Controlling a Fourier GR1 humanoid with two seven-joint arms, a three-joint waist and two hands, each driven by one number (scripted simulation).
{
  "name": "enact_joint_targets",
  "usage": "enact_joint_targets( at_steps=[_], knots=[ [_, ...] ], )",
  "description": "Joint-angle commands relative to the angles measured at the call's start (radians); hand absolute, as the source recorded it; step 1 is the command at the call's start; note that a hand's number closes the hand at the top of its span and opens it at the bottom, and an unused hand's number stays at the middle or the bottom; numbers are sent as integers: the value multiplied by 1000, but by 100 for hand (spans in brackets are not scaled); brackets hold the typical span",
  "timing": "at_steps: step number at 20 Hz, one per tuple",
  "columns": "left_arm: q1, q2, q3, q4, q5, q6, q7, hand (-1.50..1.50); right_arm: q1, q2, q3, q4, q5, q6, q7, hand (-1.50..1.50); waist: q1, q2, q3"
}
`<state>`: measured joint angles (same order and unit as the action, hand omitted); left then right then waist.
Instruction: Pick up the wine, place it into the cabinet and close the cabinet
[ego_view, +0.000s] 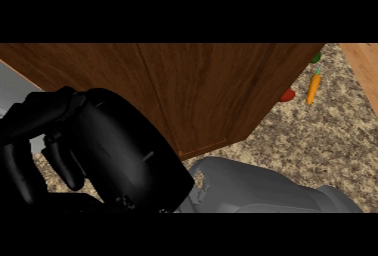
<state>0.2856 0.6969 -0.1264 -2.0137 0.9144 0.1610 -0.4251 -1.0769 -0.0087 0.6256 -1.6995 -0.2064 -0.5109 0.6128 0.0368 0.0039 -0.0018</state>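
Black hand (111, 150) (fingers curled) beside cabinet (199, 90).

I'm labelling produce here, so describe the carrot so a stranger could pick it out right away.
Start at the big brown wooden cabinet and go to its right edge, onto the speckled counter. The carrot lies there, long, thin and orange with a green top, unlike the small round red thing beside it.

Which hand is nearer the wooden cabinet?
Right, apparently. The right hand lies across the cabinet's lower left part, its forearm entering from lower right. The left hand is not in view.
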Motion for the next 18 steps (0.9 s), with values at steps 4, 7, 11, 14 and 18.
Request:
enact_joint_targets(
  at_steps=[4, 7, 11, 14, 18],
  knots=[
    [11, -39, 2, 1, -46, -1, -3, -150, -136, 6, -127, 299, 41, 112, -105, 150, -16, -1, 1],
    [46, -22, 47, -40, -23, -14, 22, -150, -163, -9, -221, 428, 2, 160, -164, 150, -6, 1, 1],
    [-16, -49, 71, 56, -47, -57, 23, -150, -172, 8, -225, 480, -8, 187, -194, 150, -23, -2, 1],
    [28, -47, 77, 22, -39, -63, 33, -150, -160, 9, -275, 639, -7, 250, -346, 150, -2, 2, 1],
    [-77, -73, 30, 11, -83, 26, 78, -150, -208, -22, -334, 692, -25, 295, -350, 150, -16, 5, 1]
  ],
)
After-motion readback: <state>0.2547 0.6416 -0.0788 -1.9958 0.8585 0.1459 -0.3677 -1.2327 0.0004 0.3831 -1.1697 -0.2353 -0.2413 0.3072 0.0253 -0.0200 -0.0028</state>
